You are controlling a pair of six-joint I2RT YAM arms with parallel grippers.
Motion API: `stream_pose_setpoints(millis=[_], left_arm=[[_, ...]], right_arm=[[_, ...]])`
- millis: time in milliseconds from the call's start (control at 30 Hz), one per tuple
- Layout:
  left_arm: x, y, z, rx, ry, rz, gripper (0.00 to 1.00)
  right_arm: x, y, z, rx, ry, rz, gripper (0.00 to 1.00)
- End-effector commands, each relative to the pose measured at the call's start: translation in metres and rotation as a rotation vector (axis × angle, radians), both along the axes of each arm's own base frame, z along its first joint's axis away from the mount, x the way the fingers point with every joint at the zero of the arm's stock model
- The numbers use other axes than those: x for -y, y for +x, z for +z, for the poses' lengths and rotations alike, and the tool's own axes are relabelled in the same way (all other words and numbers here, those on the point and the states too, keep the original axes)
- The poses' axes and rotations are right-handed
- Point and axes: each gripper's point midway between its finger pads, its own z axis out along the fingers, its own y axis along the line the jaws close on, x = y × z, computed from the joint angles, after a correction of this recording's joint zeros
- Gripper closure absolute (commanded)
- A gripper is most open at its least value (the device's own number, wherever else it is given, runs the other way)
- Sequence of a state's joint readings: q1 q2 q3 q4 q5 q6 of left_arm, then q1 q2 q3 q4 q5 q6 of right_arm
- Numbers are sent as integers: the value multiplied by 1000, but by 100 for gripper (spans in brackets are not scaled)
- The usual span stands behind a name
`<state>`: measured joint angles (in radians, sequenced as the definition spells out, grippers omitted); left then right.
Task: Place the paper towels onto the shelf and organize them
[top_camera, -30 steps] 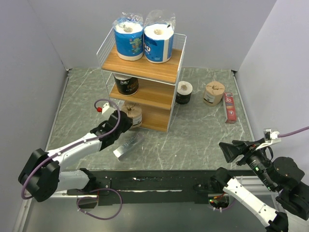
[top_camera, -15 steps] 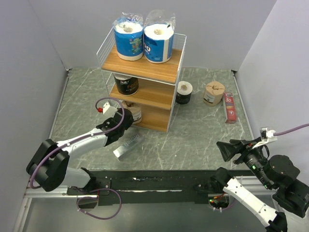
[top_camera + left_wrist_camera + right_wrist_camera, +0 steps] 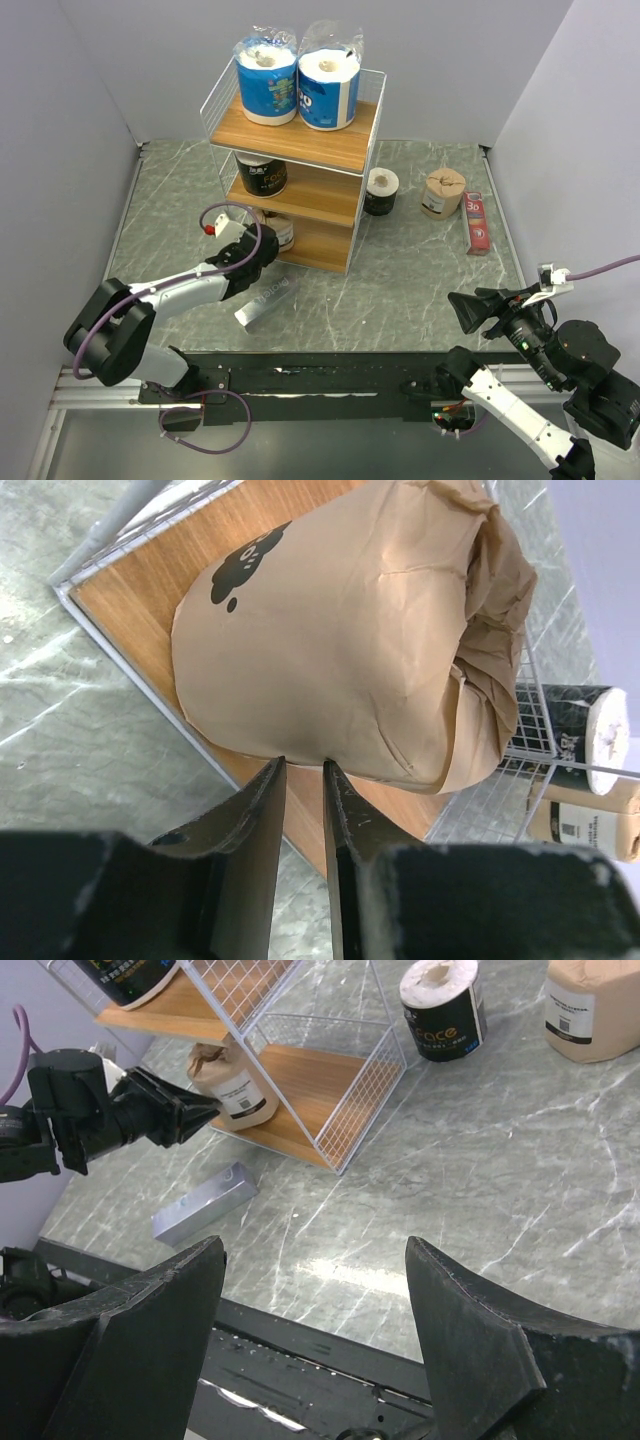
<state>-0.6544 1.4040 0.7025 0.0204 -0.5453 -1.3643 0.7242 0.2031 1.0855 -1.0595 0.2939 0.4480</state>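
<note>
Top external: left gripper, clenched on nothing, presses its tips against the brown roll on the shelf's bottom tier.
Left wrist: roll sits near the board edge; step judged: nudging it inward.
Right wrist: right gripper spread, empty. Next: fetch the loose black roll.

Roll on shelf's bottom board
</note>
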Motion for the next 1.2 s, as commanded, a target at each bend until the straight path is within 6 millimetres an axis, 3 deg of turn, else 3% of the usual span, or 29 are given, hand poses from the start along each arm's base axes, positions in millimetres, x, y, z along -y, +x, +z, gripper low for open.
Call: stream_pose_setpoints(millis=[0,567,733,833,867,967,1067,1100,1133,1167], left_arm=[[1,19,21,75,-71,50,73],[6,23,20,56,-69,12,74],[7,1,39,99,-99,-80,72],[-1,-19,45,100,-121,-104,69],[-2,-29,53,122,-145,-133,69],[5,-50,64,169,-151,-241,64],[2,-73,66,142,-108,-323,57],[-3,-83,59,111,-63,-355,52],[-5,-88,63,120,-49,-377,48],[-8,-93,80,169,-51,-396,44]], right_arm=[[1,1,5,27,14,-6,20],[-2,6,6,23,2,-8,20],[-5,22,-16,-29,-53,-58,20],[-17,29,-16,-28,-27,-39,20],[-23,36,-11,-8,-13,-36,20],[-26,61,-25,-38,-71,-120,21],[-28,83,-32,-85,-143,-202,21],[-29,90,-25,-69,-145,-222,21],[-30,96,-22,-68,-160,-240,21],[-30,107,-25,-83,-204,-277,20]])
